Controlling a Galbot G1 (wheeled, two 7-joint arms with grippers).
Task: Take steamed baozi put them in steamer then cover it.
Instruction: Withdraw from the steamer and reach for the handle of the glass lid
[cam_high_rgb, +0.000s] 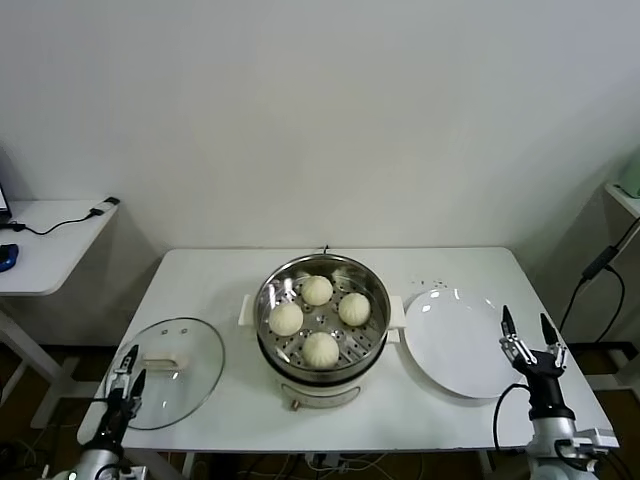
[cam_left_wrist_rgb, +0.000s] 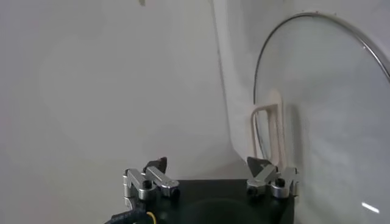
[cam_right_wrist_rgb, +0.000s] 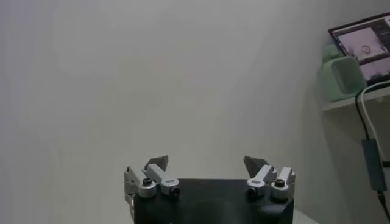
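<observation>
Several cream-white baozi (cam_high_rgb: 320, 318) sit on the perforated tray inside the shiny steamer (cam_high_rgb: 372, 336) at the table's middle. The glass cover (cam_high_rgb: 190, 375) lies flat on the table at the left, its white handle (cam_high_rgb: 161, 361) up; the left wrist view shows its rim and handle (cam_left_wrist_rgb: 271, 125) too. My left gripper (cam_high_rgb: 128, 371) hangs open at the table's front left corner, just beside the cover's edge, holding nothing. At the front right edge my right gripper (cam_high_rgb: 526, 330) stands open and empty, pointing up beside the white plate.
A flat white plate (cam_high_rgb: 455, 342) lies right of the steamer. A side desk with cables (cam_high_rgb: 50, 235) stands at the far left, a shelf with a green object (cam_right_wrist_rgb: 342, 78) at the right. The white table (cam_high_rgb: 210, 275) has bare room behind the cover.
</observation>
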